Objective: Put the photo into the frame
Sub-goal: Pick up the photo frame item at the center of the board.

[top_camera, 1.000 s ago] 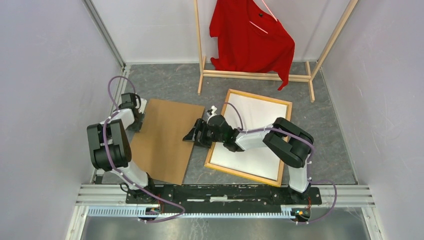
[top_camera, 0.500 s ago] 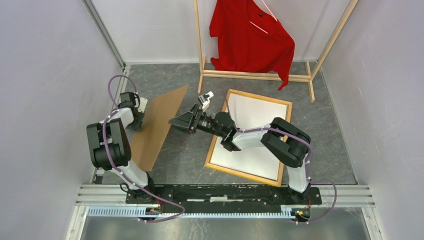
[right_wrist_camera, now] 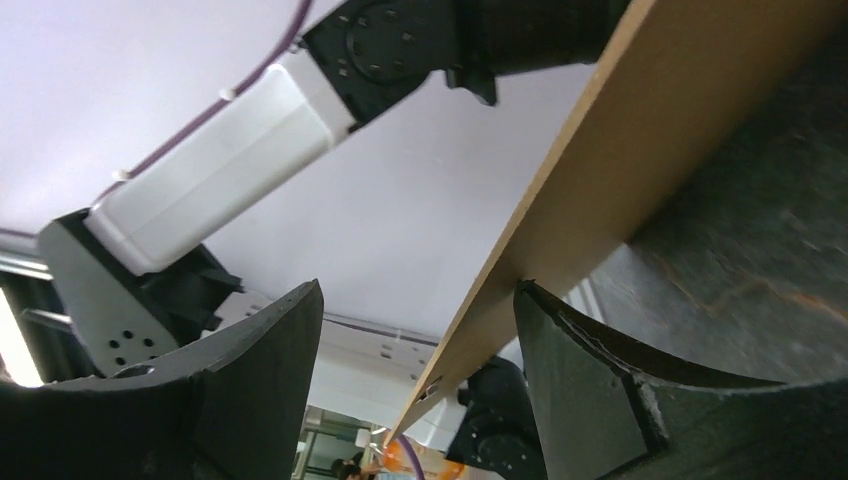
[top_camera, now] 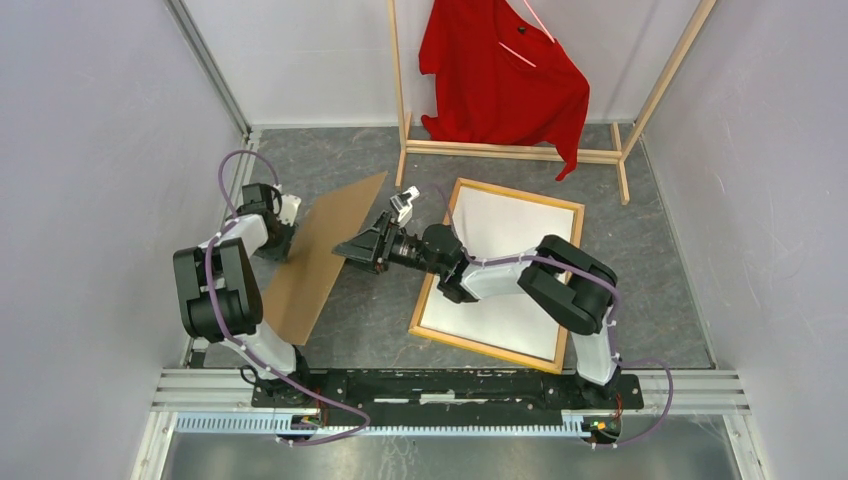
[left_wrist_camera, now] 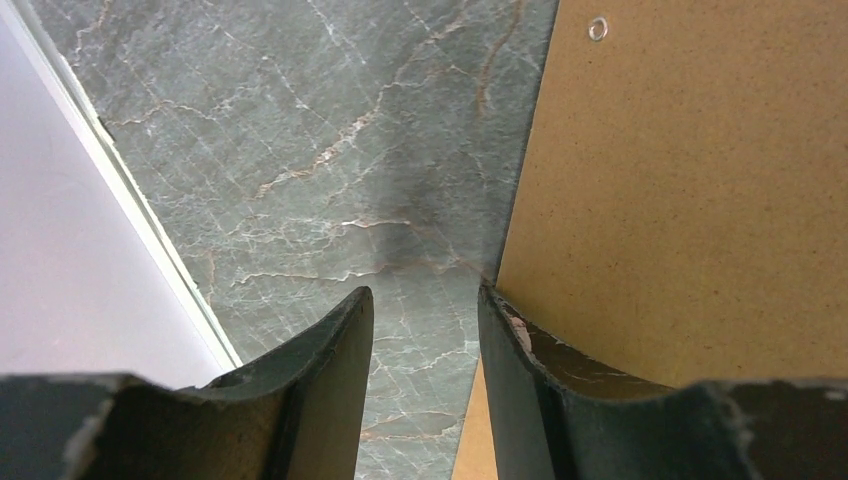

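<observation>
The frame (top_camera: 427,297) lies on the floor right of centre, light wood back up. The photo (top_camera: 515,255) lies inside it, white reverse up. The brown backing board (top_camera: 318,255) stands tilted, its right edge raised and its left edge on the floor. My right gripper (top_camera: 353,249) is open around the raised edge. In the right wrist view (right_wrist_camera: 418,290) the board (right_wrist_camera: 640,130) rests against one finger (right_wrist_camera: 570,370). My left gripper (top_camera: 277,236) is open at the board's left edge. In the left wrist view (left_wrist_camera: 425,300) the board (left_wrist_camera: 700,180) touches one finger (left_wrist_camera: 520,360).
A wooden clothes rack (top_camera: 520,152) with a red shirt (top_camera: 500,80) stands at the back. Grey walls close in on both sides. Bare marbled floor (top_camera: 370,310) lies between board and frame. My left arm (right_wrist_camera: 230,130) shows beyond the board in the right wrist view.
The board lay flat a second ago; its right edge has swung up and leftward. My right gripper has moved left and up with that edge. The left arm has barely moved.
</observation>
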Robot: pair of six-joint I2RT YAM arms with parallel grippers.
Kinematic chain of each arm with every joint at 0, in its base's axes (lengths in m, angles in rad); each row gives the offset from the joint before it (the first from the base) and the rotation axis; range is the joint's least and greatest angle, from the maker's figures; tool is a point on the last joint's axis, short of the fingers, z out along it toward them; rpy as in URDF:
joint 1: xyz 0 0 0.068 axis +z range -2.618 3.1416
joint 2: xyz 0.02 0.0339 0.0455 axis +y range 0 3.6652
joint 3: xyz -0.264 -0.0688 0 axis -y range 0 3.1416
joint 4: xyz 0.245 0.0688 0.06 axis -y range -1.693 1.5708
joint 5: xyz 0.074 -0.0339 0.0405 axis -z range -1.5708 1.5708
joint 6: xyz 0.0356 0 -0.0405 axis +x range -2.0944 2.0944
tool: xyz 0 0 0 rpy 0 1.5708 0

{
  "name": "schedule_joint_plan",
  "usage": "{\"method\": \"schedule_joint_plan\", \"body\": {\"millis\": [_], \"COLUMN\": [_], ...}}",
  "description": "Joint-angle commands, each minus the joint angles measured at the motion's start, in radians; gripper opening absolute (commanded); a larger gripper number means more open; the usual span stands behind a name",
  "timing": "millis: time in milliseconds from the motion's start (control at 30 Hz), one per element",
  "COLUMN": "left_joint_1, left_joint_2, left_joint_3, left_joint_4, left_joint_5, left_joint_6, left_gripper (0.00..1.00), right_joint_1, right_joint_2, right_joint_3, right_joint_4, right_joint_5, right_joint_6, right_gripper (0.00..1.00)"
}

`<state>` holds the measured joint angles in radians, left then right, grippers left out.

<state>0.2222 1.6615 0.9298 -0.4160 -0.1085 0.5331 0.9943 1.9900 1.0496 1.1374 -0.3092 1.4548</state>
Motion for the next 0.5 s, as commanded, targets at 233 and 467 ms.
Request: {"method": "schedule_joint_plan", "body": {"millis": [233, 467], "left_joint_1": [-0.024, -0.04], "left_joint_2": [0.023, -0.088], "left_joint_3": [-0.014, 0.179], "left_joint_4": [-0.22, -0.381], "left_joint_5": [0.223, 0.359], "left_joint_6": [-0.055, -0.053], "left_gripper": [0.58, 0.96], "right_joint_1": [0.004, -0.035], "right_joint_2": [-0.12, -0.14], "right_joint_3": [0.002, 0.035], "right_joint_4": [-0.359, -0.533], "right_joint_5": [0.078, 0.096], "right_joint_6": [-0.131, -0.142], "right_gripper": [0.47, 0.0]}}
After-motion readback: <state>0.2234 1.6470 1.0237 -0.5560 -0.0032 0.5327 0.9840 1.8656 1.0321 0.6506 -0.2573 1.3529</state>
